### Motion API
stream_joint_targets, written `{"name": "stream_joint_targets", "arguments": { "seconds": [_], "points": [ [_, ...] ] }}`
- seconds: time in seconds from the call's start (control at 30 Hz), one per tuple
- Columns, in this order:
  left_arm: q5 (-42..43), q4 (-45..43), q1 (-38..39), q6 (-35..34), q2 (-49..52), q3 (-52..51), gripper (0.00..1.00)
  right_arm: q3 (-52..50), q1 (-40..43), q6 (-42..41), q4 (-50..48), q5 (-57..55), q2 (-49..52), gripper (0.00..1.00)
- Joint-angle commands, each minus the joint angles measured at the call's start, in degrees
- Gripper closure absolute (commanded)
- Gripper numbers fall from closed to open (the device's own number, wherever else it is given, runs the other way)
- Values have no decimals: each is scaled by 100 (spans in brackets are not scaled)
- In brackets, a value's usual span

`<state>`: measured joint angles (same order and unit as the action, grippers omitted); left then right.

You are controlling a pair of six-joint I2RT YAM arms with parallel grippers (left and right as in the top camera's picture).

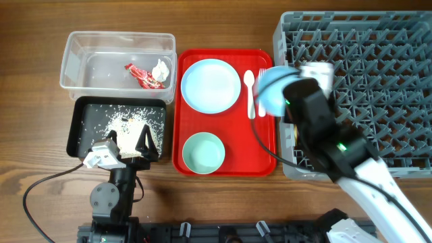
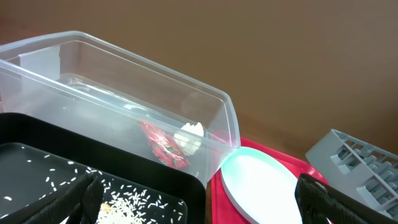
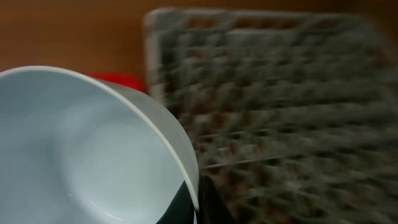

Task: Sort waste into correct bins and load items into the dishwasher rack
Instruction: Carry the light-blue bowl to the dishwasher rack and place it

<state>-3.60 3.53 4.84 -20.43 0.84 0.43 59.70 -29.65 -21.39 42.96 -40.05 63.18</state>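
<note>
The light blue round bowl (image 1: 273, 91) is clamped at its rim by the right claw (image 3: 198, 202) and is held over the left edge of the large square grey plastic pegged rack (image 1: 378, 81). The left claw (image 1: 127, 143) is spread wide above the shallow black rectangular tray (image 1: 84, 111).

Right arm (image 1: 324, 128) covers the left edge of the dishwasher rack (image 1: 391, 74); right half open.

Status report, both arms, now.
Left tool open over black tray. Right tool shut on blue bowl at rack edge. Plate, green bowl, spoon on red tray.
</note>
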Motion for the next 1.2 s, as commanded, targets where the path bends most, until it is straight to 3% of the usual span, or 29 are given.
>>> {"name": "stream_joint_targets", "arguments": {
  "seconds": [0.0, 0.33, 0.5, 0.83, 1.17],
  "points": [
    [-96, 15, -31, 70, -13, -11, 0, 79, 44, -413, 208, -2898, -234, 96],
    [-96, 15, -31, 70, -13, -11, 0, 76, 1333, -396, 162, -3235, 485, 96],
    [-96, 15, -28, 70, -13, -11, 0, 76, 1884, 254, -341, -3123, 1187, 96],
    [-96, 15, -31, 70, -13, -11, 0, 76, 2004, 2441, -2157, -3213, 2282, 96],
    [-96, 15, -28, 70, -13, -11, 0, 76, 2052, 2592, -2297, -2546, 2828, 96]
  ]
}}
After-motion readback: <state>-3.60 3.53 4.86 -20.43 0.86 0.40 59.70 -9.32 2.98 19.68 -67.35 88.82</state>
